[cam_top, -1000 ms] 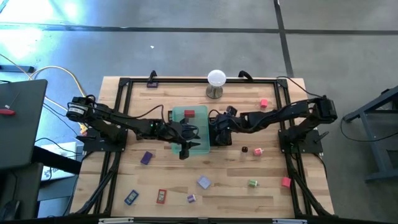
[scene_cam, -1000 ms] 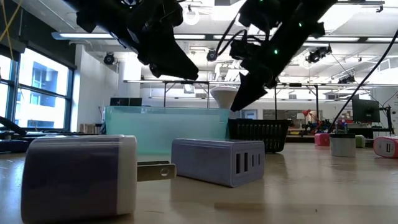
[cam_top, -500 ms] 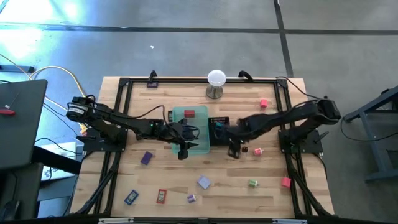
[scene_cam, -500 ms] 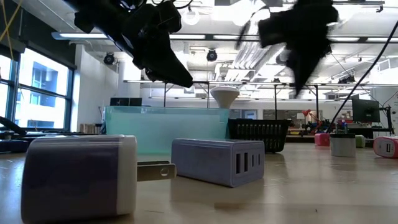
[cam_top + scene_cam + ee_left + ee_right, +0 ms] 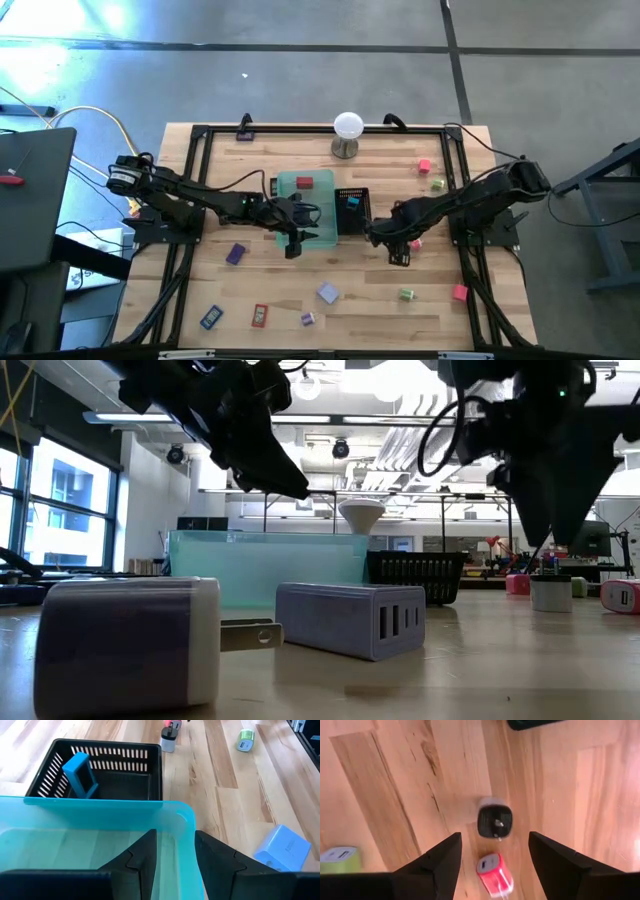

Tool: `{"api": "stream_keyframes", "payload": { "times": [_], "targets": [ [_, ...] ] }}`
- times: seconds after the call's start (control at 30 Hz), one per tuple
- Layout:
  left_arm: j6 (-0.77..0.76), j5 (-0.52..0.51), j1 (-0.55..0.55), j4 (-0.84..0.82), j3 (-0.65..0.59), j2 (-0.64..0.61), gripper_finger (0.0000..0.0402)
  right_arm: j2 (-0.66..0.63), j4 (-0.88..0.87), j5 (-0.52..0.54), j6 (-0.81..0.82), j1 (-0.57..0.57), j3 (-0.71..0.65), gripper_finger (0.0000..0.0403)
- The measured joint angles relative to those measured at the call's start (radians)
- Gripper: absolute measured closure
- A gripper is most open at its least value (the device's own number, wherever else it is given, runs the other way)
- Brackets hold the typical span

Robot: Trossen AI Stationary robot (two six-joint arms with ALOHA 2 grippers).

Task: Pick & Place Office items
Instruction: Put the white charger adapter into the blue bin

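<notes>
1. The high camera hangs over my table [image 5: 300, 290] and faces straight down, far enough to take in both my arms.
2. The low camera sits at table-top height, facing level across it, very close to a purple charger [image 5: 350, 618].
3. My left wrist camera looks past my left fingers [image 5: 140, 860] toward 3 o'clock, close over the green tray [image 5: 100, 815] and black mesh tray [image 5: 100, 775], both also seen from above.
4. My right wrist camera looks down at a black item [image 5: 495, 821].

The wooden table [image 5: 250, 290] carries a green tray [image 5: 318, 236], black mesh tray [image 5: 352, 228], and scattered office items [image 5: 328, 293].
</notes>
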Motion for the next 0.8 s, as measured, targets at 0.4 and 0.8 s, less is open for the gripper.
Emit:
{"api": "stream_keyframes", "payload": {
  "times": [0.4,0.8],
  "targets": [
    [0.001,0.0,0.0,0.001,0.0,0.0,0.0273,0.001,0.088,-0.026,0.001,-0.041,-0.063,0.0184],
    [0.001,-0.005,0.0,0.001,0.0,0.0,0.0273,0.001,0.19,-0.026,0.03,-0.041,-0.14,0.0184]
  ]
}}
